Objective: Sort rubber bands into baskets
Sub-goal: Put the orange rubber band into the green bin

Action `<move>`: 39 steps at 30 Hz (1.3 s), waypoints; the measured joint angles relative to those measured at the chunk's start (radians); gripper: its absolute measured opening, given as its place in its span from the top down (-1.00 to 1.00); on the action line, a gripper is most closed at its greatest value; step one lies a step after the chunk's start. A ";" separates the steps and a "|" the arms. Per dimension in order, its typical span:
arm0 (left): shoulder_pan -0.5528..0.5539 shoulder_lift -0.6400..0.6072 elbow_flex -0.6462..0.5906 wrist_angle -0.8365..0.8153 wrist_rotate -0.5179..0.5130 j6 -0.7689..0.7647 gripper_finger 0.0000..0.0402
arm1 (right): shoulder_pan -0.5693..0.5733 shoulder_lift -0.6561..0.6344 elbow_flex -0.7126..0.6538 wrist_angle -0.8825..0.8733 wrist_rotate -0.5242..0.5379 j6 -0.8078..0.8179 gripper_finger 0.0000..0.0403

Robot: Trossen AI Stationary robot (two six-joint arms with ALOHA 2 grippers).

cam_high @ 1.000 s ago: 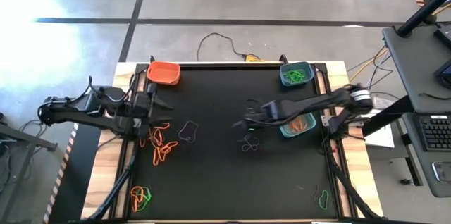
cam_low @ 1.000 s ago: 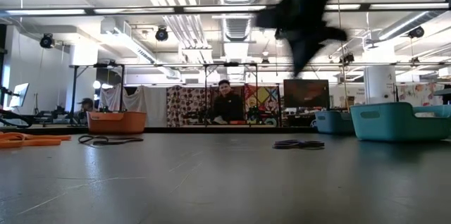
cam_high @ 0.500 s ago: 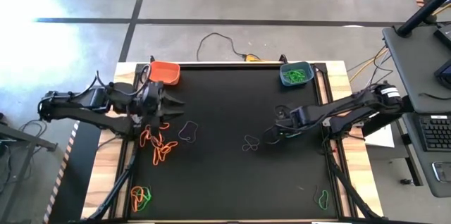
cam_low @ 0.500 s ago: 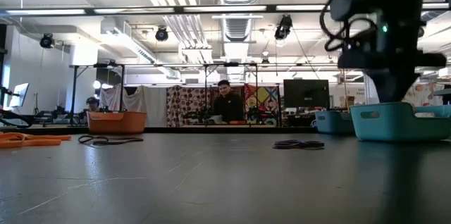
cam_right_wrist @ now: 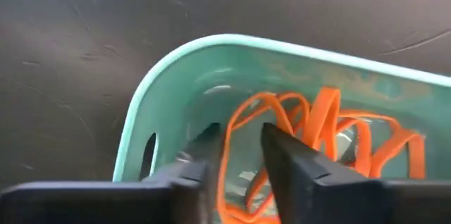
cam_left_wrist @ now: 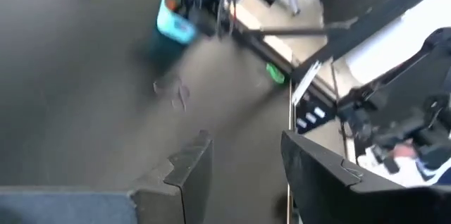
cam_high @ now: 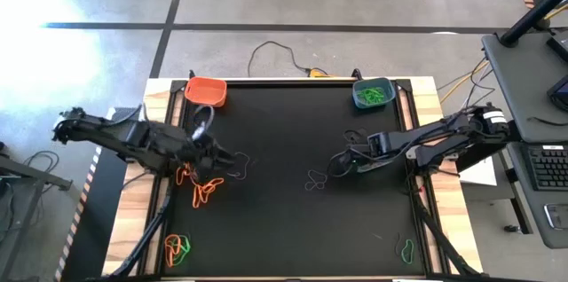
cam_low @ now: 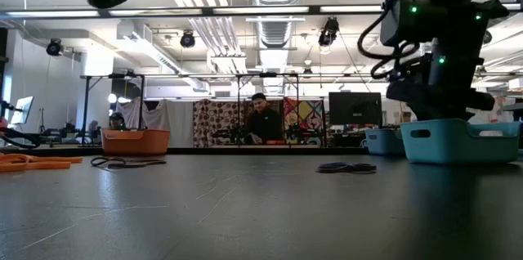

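My right gripper (cam_right_wrist: 243, 136) hangs, fingers parted, over the teal basket (cam_right_wrist: 159, 82), which holds orange rubber bands (cam_right_wrist: 331, 115); in the high view the arm (cam_high: 417, 144) covers that basket. My left gripper (cam_left_wrist: 243, 171) is open with nothing between its fingers, above the table's left part (cam_high: 224, 153), beside a heap of orange bands (cam_high: 202, 186) and a dark band (cam_high: 238, 167). Another dark band (cam_high: 312, 178) lies flat mid-table. The orange basket (cam_high: 206, 91) stands at the far left, and a basket with green bands (cam_high: 371, 93) at the far right. My right gripper points down into the teal basket near one corner. An orange loop (cam_right_wrist: 239, 111) shows in the gap between its fingers; I cannot tell whether either finger touches it.
Orange and green bands (cam_high: 177, 248) lie at the near left corner and a green band (cam_high: 406, 249) at the near right. Wooden rails (cam_high: 424, 96) frame the black mat. People sit in the room beyond the table (cam_low: 263, 121).
My right gripper has gone from mid-table toward the right edge and down, and now stands over the teal basket. My left gripper has moved from beside the orange basket toward the table's right and near edge, rolling as it went, to just above the orange bands.
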State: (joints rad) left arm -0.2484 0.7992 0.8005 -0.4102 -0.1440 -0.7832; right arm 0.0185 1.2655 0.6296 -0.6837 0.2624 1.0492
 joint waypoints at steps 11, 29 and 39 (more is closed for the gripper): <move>-0.079 0.064 -0.017 -0.145 -0.078 -0.106 0.19 | 0.007 -0.151 0.085 -0.085 0.001 0.018 -0.05; -0.177 0.451 -0.061 -0.443 -0.042 -0.354 0.09 | 0.411 -0.028 0.532 -0.059 0.419 -0.081 0.08; -0.072 0.539 -0.123 -0.435 0.033 -0.282 0.10 | 0.425 0.181 0.849 -0.075 0.421 -0.285 0.12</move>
State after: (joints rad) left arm -0.3199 1.3381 0.6771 -0.8454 -0.1107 -1.0655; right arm 0.4431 1.4469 1.4784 -0.7591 0.6835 0.7640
